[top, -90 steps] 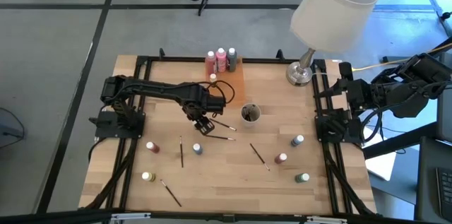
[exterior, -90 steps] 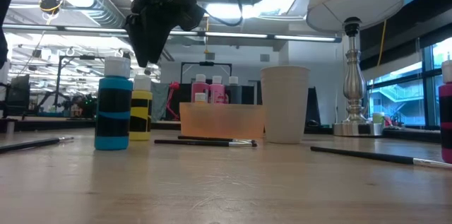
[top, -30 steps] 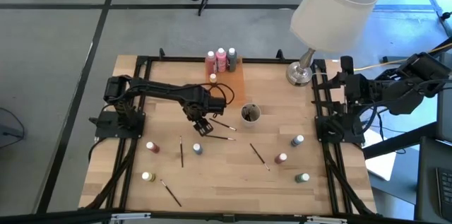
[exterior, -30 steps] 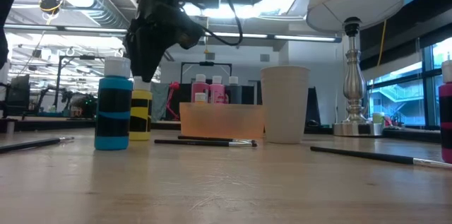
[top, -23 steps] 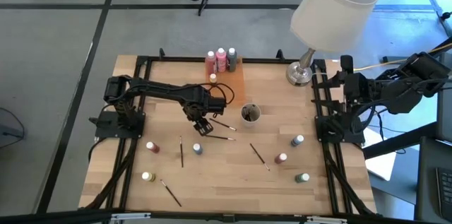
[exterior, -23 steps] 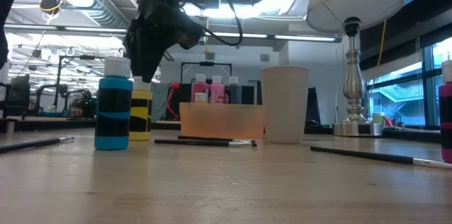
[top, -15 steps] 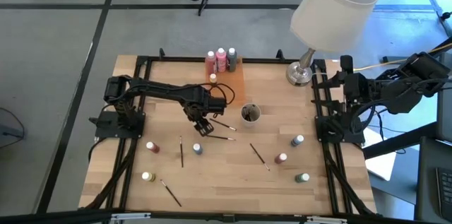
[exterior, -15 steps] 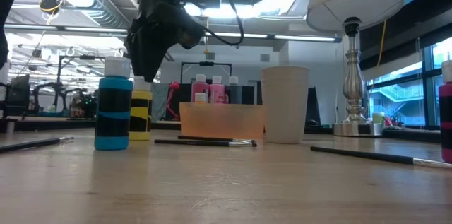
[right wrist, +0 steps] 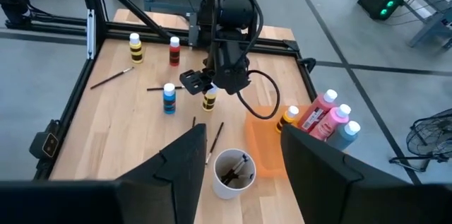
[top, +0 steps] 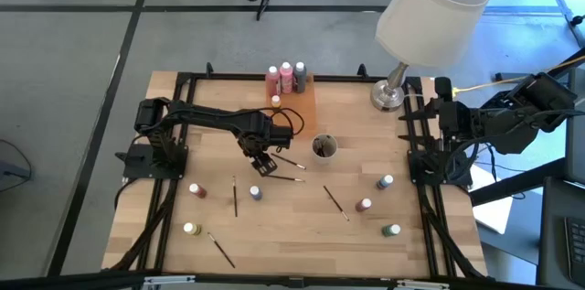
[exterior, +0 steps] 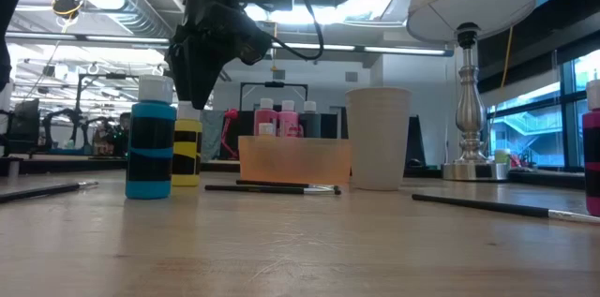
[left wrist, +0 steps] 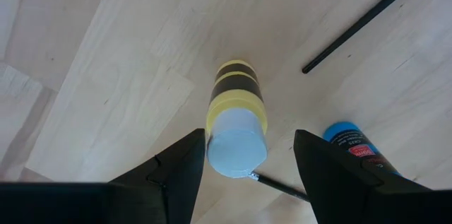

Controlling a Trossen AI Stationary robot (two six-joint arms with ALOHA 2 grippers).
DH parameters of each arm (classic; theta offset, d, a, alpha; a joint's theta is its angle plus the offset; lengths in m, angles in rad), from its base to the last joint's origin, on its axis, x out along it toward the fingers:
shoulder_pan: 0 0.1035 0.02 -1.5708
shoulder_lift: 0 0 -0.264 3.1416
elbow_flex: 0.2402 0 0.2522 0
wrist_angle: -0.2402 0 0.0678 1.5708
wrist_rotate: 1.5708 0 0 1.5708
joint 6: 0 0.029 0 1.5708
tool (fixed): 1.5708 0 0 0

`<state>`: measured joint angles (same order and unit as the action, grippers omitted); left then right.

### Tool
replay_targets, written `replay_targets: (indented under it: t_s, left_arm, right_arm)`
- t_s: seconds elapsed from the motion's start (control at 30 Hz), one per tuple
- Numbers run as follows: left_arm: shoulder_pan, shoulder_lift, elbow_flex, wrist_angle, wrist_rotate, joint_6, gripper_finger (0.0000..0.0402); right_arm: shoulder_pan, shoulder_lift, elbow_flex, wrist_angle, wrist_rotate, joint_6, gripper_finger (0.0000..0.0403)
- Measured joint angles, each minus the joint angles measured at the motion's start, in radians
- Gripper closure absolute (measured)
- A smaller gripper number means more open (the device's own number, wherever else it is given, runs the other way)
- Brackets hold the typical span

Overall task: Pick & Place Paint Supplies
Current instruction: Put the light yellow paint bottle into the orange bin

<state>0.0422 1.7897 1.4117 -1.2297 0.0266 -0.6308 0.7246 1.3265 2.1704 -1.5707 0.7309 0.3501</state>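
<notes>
Two spread fingers of the left end effector (left wrist: 244, 155) straddle the white cap of a yellow bottle (left wrist: 236, 119) standing upright on the worktop (top: 292, 226), not visibly touching it. Just beside it stands a blue bottle (exterior: 151, 150), with a dark paintbrush (exterior: 272, 187) lying close by. Farther out, a white cup (top: 324, 148) holding brushes sits near the middle, next to an orange tray (top: 297, 107) with pink bottles (top: 280, 77) and a grey one at its far end. More bottles and brushes lie scattered across the near half. The right end effector (right wrist: 241, 164) waits at the worktop's right edge, its fingers apart and holding nothing, near a lamp (top: 430, 16).
</notes>
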Motion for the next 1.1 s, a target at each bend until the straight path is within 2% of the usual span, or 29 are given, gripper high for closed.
replay_targets:
  t_s: [1.1]
  left_arm:
    - [-0.001,0.016,-0.003,0.000,-0.009,-0.017,0.0187]
  right_arm:
    - [-0.021,0.008,0.000,0.012,0.001,-0.078,0.0216]
